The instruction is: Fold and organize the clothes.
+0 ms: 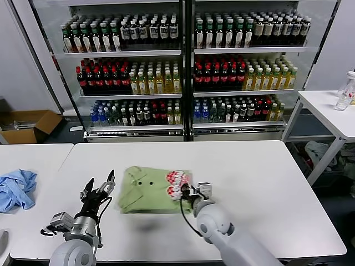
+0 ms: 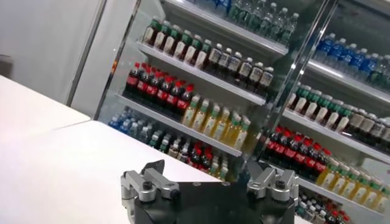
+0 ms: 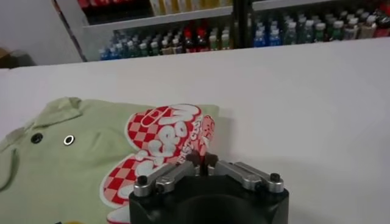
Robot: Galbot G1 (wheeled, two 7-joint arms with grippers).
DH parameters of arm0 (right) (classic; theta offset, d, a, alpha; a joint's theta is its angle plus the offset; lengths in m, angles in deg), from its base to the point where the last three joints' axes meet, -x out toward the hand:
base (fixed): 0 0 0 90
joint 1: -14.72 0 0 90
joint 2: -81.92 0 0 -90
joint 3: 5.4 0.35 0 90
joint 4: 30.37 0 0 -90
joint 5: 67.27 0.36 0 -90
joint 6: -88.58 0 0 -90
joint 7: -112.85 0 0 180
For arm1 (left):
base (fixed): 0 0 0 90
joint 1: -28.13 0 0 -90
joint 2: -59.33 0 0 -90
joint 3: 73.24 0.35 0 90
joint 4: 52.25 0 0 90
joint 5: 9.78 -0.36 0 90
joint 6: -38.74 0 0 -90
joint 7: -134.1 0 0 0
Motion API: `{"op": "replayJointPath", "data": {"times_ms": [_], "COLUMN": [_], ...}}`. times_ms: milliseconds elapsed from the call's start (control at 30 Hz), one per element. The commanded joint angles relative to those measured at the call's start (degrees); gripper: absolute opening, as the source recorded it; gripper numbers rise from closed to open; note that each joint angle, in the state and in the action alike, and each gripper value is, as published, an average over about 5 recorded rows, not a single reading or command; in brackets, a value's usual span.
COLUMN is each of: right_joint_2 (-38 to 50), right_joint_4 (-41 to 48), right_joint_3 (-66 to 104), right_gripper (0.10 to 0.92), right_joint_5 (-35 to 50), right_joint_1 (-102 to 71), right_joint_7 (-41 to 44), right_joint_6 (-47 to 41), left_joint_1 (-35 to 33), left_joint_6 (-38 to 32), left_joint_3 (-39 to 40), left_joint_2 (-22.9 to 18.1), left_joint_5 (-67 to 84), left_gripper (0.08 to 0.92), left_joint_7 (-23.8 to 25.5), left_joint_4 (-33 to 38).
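Note:
A pale green collared shirt (image 1: 145, 189) lies folded on the white table (image 1: 249, 183), with small dark buttons and a red-and-white checkered print at its right end. My right gripper (image 1: 187, 191) is at that right edge, shut on the printed edge of the shirt. In the right wrist view its tips (image 3: 202, 162) meet on the fabric (image 3: 79, 158), which rises slightly into them. My left gripper (image 1: 101, 187) is open and empty, raised just left of the shirt. In the left wrist view (image 2: 206, 171) it points toward the shelves.
A crumpled blue cloth (image 1: 15, 188) lies on the adjoining table at the left. A drinks cooler full of bottles (image 1: 183, 66) stands behind. A cardboard box (image 1: 28, 124) is on the floor at the left, and a side table with a bottle (image 1: 345, 91) at the right.

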State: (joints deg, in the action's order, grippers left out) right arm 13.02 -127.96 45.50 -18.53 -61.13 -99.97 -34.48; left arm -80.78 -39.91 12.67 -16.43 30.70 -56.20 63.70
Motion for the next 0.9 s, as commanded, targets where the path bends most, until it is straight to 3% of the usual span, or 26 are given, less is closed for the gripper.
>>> {"op": "replayJointPath", "data": {"times_ms": [33, 167, 300, 567, 900], "right_joint_2": [14.07, 16.01, 16.15, 15.52, 14.73], "right_joint_4": [-0.66, -0.38, -2.30, -10.06, -25.33], "right_joint_3": [8.68, 10.85, 12.79, 19.75, 35.35], "right_gripper": [0.116, 0.106, 0.132, 0.353, 0.622], "right_joint_5": [-8.96, -16.13, -21.89, -28.39, -29.03], "right_joint_1": [0.75, 0.33, -1.93, -13.00, -33.28], "right_joint_7": [12.64, 19.76, 20.82, 19.62, 20.92], "right_joint_6": [-0.12, 1.83, 7.54, 17.74, 26.33], "left_joint_1": [-0.46, -0.98, -2.11, -5.14, -9.28], "left_joint_6": [0.01, -0.13, -0.66, -2.54, -3.69], "left_joint_3": [0.18, 0.71, 1.32, 1.62, 1.60], "left_joint_2": [0.13, -0.04, -0.01, 0.35, 0.11], "left_joint_5": [-0.07, -1.67, -5.06, -11.49, -16.48], "left_gripper": [0.823, 0.823, 0.822, 0.823, 0.823], "left_joint_7": [0.06, 0.68, 1.83, 3.31, 3.86], "left_joint_4": [0.74, 1.59, 2.99, 6.24, 11.53]}}
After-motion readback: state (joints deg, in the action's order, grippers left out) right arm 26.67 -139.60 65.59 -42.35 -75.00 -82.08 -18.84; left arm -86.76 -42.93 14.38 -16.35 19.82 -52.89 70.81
